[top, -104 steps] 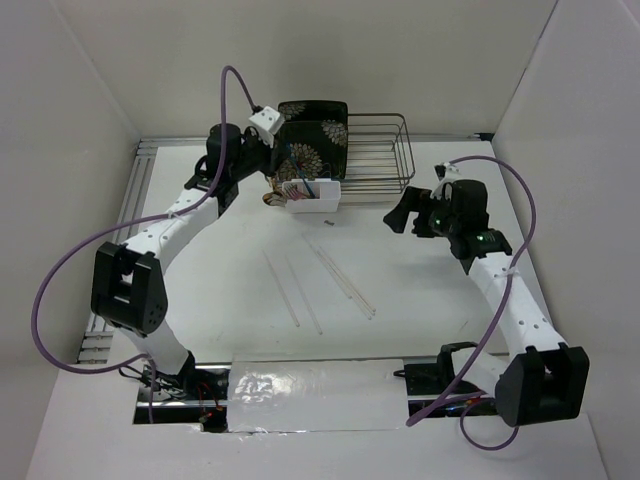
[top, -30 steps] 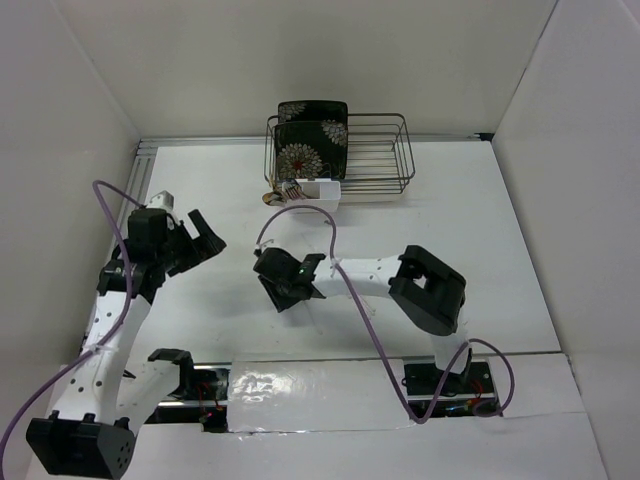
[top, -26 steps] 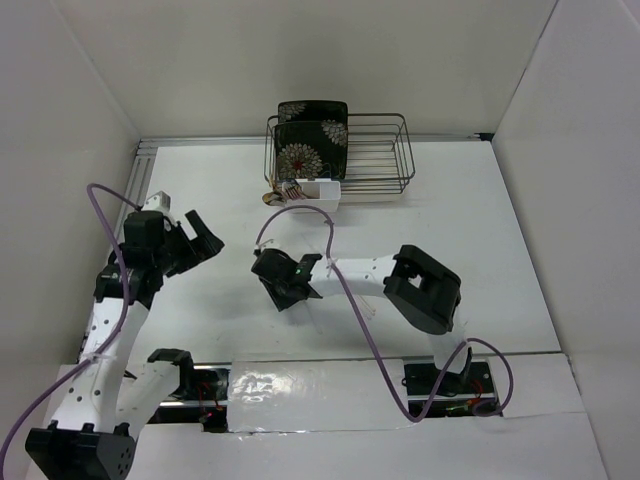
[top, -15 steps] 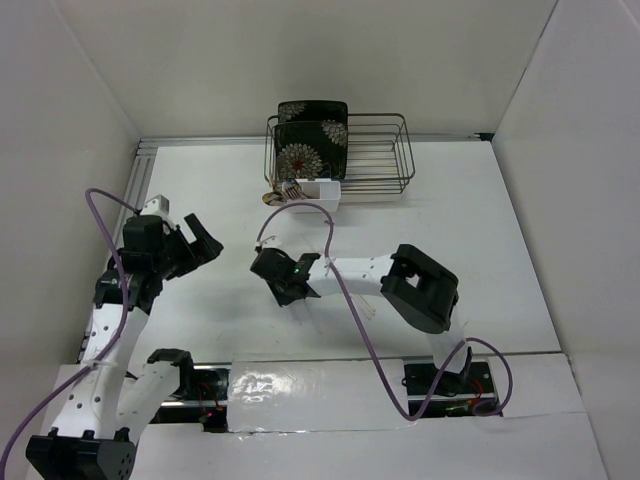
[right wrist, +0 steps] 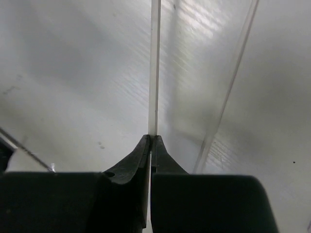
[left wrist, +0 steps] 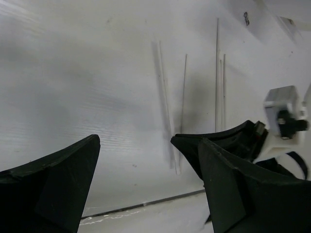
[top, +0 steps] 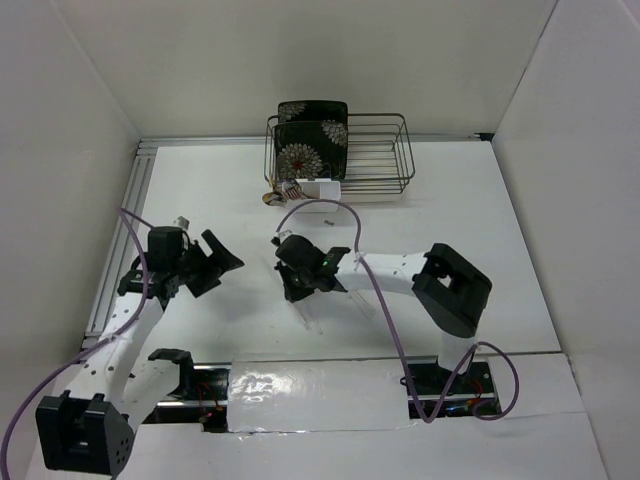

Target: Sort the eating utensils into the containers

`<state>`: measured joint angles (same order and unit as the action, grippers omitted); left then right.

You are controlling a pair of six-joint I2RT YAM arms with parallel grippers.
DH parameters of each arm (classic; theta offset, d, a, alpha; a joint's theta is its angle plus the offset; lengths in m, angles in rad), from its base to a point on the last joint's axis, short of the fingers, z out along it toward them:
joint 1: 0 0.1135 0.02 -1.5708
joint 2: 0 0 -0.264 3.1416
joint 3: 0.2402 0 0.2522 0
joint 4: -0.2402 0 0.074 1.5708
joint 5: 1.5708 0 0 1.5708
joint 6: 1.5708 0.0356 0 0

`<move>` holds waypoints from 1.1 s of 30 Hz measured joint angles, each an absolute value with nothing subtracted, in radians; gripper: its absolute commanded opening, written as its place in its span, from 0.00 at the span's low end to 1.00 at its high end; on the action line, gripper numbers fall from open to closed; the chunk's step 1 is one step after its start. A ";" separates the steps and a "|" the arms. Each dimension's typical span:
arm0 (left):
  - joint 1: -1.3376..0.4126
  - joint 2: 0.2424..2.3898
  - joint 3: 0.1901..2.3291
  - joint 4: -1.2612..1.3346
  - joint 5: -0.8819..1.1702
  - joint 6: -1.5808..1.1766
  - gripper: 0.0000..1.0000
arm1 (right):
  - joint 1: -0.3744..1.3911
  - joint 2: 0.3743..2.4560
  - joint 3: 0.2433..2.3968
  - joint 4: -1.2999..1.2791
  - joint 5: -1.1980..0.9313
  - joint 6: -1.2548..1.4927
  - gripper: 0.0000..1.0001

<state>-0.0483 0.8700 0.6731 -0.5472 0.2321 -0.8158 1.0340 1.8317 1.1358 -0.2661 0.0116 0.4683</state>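
a pale chopstick [right wrist: 154, 73] is pinched partway along between the right jaws, which are closed tight on it. part of it runs straight on ahead of them over the worktop [right wrist: 73, 73]. whether its far end has left the surface i cannot tell from so close a view. a second chopstick [right wrist: 233, 82] lies just beside it on the right, slightly slanted and apart from the jaws. more pale sticks [left wrist: 163, 87] lie loose on the worktop in the left wrist view.

the white tub [top: 322, 190], with some cutlery showing at its left end, sits beyond the right jaws toward the far side. it rests against the front of the wire rack [top: 404, 150], where a black flowered plate [top: 312, 135] stands. the right arm is plainly the nearer one to it, with bare worktop between. only its own purple cable [top: 320, 203] loops over that path.

the left jaws hang wide open and empty, off to the left, well apart from the tub.
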 measured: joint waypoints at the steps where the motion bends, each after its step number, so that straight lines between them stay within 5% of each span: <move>1: -0.055 0.881 0.653 -0.521 0.253 -0.833 0.93 | 1.024 1.816 1.139 -0.261 -0.002 0.474 0.00; 14: -0.170 1.072 0.655 -0.315 0.334 -0.925 0.84 | 1.018 1.720 1.204 -0.204 -0.131 0.519 0.00; 21: -0.193 1.098 0.678 -0.255 0.343 -0.953 0.45 | 1.018 1.668 1.205 -0.155 -0.172 0.523 0.00; 24: -0.200 1.113 0.695 -0.238 0.350 -0.955 0.36 | 1.018 1.667 1.205 -0.151 -0.180 0.523 0.00; 27: -0.215 1.134 0.730 -0.231 0.350 -0.963 0.19 | 1.018 1.667 1.216 -0.164 -0.181 0.523 0.00; 28: -0.219 1.137 0.741 -0.229 0.349 -0.960 0.05 | 1.016 1.667 1.225 -0.172 -0.180 0.524 0.00; 31: -0.219 1.140 0.754 -0.215 0.336 -0.947 0.00 | 0.995 1.667 1.261 -0.215 -0.181 0.527 0.03; 33: -0.221 1.143 0.765 -0.205 0.337 -0.947 0.00 | 0.974 1.666 1.280 -0.241 -0.196 0.533 0.19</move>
<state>-0.2211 1.1431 0.7654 -0.2047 0.3374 -0.9474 0.9745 1.6665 1.2797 -0.2413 -0.1955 0.5331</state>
